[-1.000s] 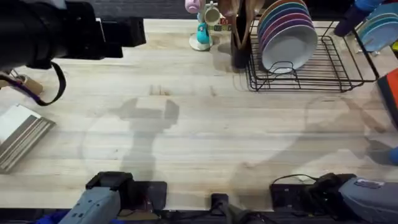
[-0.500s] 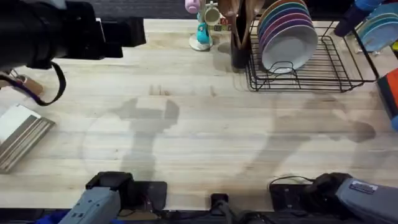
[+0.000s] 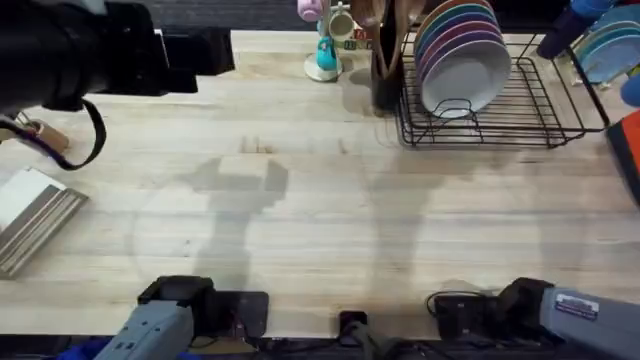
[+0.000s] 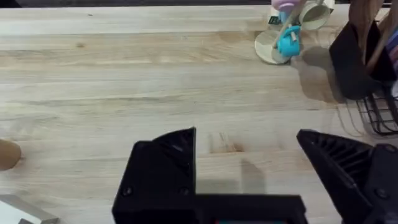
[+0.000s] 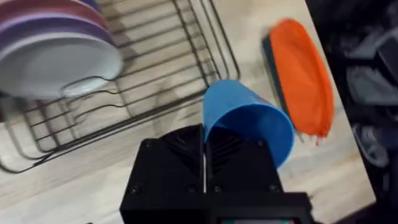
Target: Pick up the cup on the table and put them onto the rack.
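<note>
The cup [image 5: 249,121], bright blue and smooth, is tipped on its side with my right gripper [image 5: 203,134] shut on its wall. It hangs over the table [image 5: 261,31], just off the open end of the black wire rack [image 5: 155,81], beside an orange object. From overhead, the rack [image 3: 560,110] stands at the back right, its upright plates [image 3: 465,70] at its left end, and a bit of blue cup [image 3: 632,90] shows at the right edge. My left gripper [image 4: 245,140] is open above bare table [image 4: 124,74], holding nothing.
A cream mug stand [image 3: 326,40] with pink, teal and cream mugs sits at the back centre, next to a dark utensil holder [image 3: 385,60]. Flat boards [image 3: 35,215] lie at the left edge. The orange object [image 5: 301,81] lies right of the rack.
The right arm's shadow has swept left across the table. The blue shape at the right edge has moved from the near side back toward the rack. The left arm has not moved.
</note>
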`<state>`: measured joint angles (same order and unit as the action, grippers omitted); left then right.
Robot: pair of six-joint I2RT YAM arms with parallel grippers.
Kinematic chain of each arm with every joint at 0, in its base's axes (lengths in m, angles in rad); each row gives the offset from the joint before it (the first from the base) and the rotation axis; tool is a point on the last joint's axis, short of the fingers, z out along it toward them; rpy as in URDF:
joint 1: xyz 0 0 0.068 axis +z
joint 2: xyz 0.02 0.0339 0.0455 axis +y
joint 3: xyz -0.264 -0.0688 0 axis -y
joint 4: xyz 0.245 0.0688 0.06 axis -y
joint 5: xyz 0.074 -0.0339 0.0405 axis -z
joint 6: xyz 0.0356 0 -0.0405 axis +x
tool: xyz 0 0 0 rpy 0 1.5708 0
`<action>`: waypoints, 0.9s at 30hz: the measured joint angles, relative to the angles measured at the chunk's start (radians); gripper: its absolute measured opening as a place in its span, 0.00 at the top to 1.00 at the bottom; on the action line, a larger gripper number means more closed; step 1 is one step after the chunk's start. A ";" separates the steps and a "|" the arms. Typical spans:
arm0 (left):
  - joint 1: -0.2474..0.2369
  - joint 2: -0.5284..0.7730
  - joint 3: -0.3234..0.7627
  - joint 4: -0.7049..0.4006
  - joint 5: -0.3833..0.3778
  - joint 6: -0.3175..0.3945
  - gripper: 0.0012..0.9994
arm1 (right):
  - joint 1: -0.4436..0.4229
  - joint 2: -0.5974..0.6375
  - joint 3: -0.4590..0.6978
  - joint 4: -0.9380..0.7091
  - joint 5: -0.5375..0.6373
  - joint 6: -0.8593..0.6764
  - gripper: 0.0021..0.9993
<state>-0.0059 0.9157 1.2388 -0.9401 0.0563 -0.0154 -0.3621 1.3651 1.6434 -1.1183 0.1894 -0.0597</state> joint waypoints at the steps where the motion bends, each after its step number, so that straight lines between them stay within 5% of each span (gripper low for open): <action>1: 0.000 0.000 0.000 0.000 0.000 0.000 0.00 | 0.021 0.000 0.006 0.000 0.000 0.000 0.97; 2: 0.000 0.000 0.000 0.000 0.000 0.000 0.00 | 0.133 0.000 0.009 -0.004 -0.021 0.000 0.97; 13: 0.000 0.000 0.000 0.000 0.000 0.000 0.00 | 0.384 0.047 0.009 0.013 -0.074 -0.001 0.97; 27: 0.000 0.000 0.000 0.000 0.000 0.000 0.00 | 0.556 0.181 0.009 0.013 -0.079 -0.032 0.97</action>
<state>-0.0059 0.9157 1.2388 -0.9401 0.0563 -0.0154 0.1943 1.5463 1.6524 -1.1049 0.1104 -0.0914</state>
